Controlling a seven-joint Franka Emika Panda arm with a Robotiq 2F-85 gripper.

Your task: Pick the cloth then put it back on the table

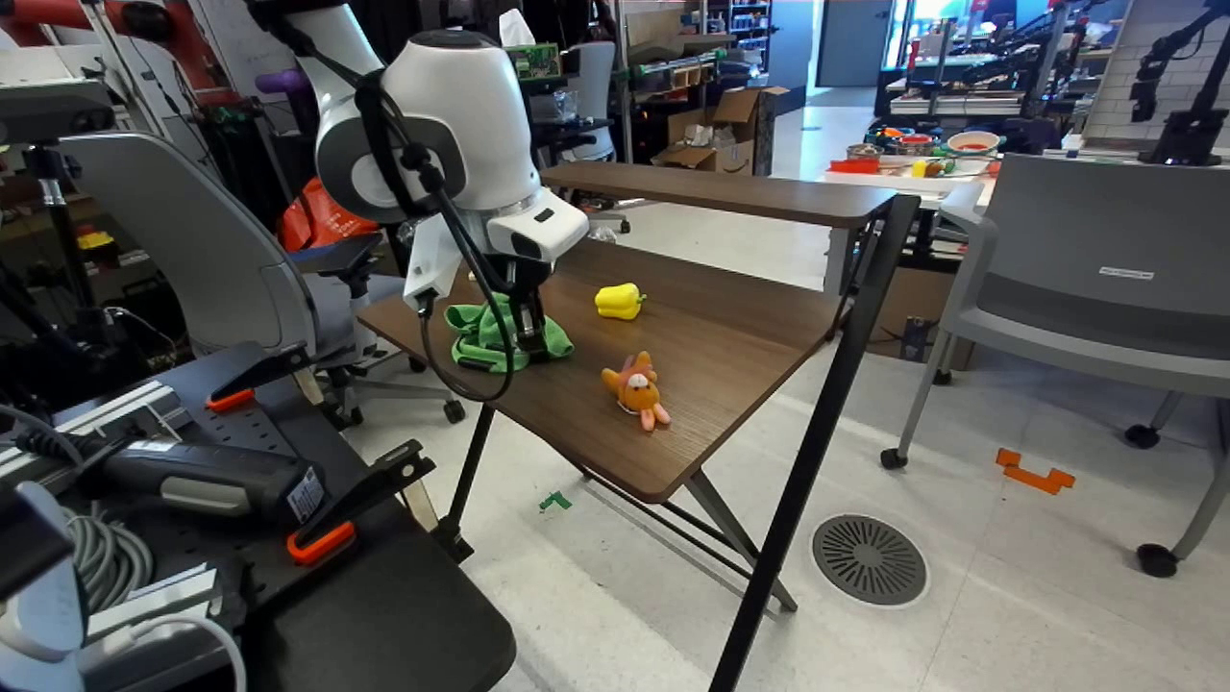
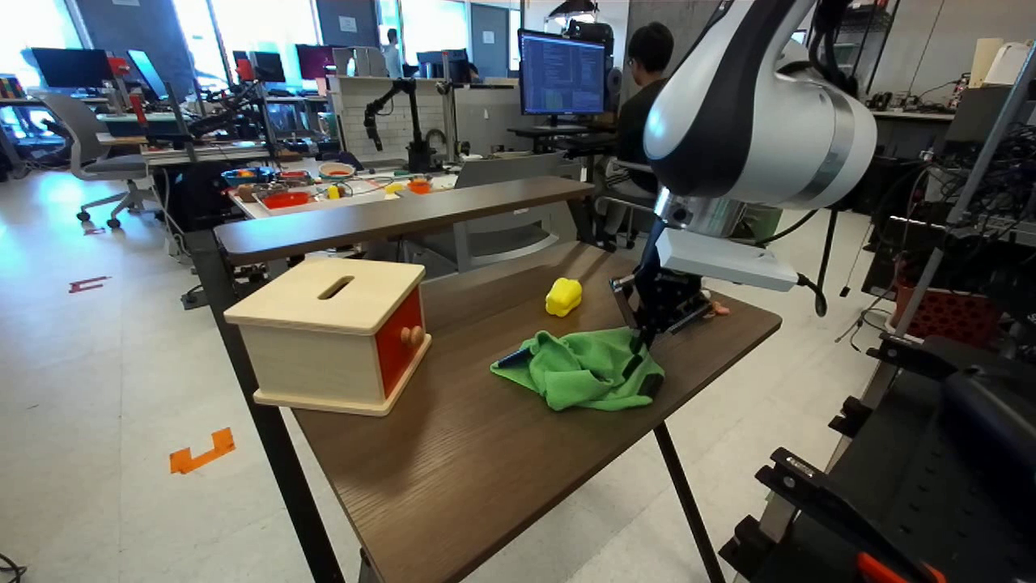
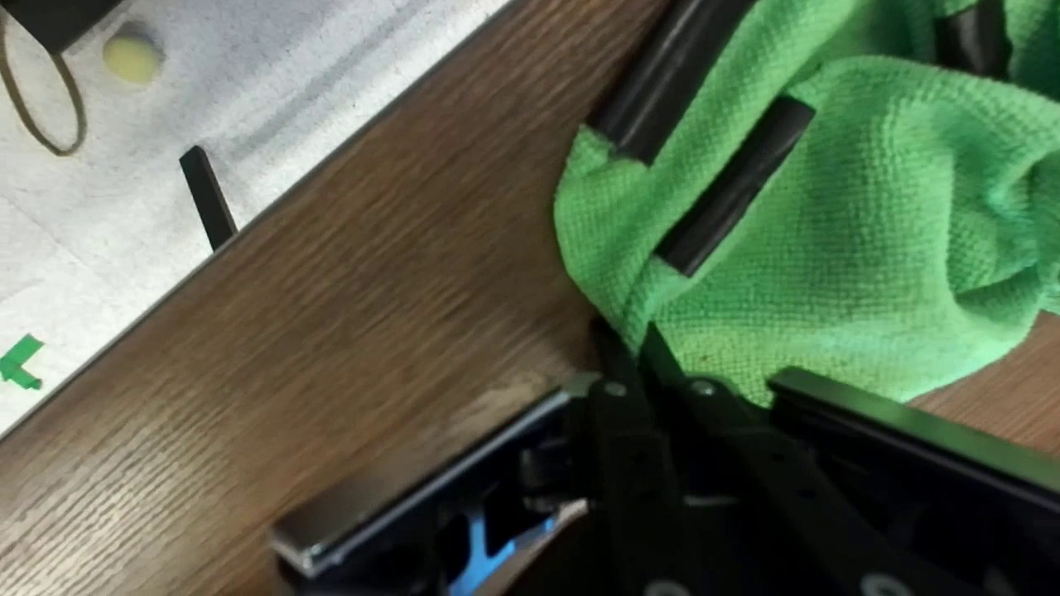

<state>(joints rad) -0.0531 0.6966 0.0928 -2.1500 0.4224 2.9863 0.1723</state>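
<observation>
Exterior view: cloth (image 2: 579, 376) on table (image 2: 453, 478); box (image 2: 328, 344) left of cloth; pepper (image 2: 564, 297) behind.

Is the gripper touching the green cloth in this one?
Touching. The wrist view shows it: a fold at the edge of the green cloth is pinched in the gripper.

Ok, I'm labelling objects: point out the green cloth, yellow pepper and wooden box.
Green cloth (image 3: 861, 223), in the wrist view: its middle.
Yellow pepper (image 1: 619, 302), in an exterior view: its side.
Wooden box (image 2: 320, 356), in an exterior view: its pale wall.

The brown table (image 2: 453, 461) carries cloth (image 2: 579, 372), pepper (image 2: 563, 297), toy (image 1: 636, 392) and box (image 2: 324, 352).
</observation>
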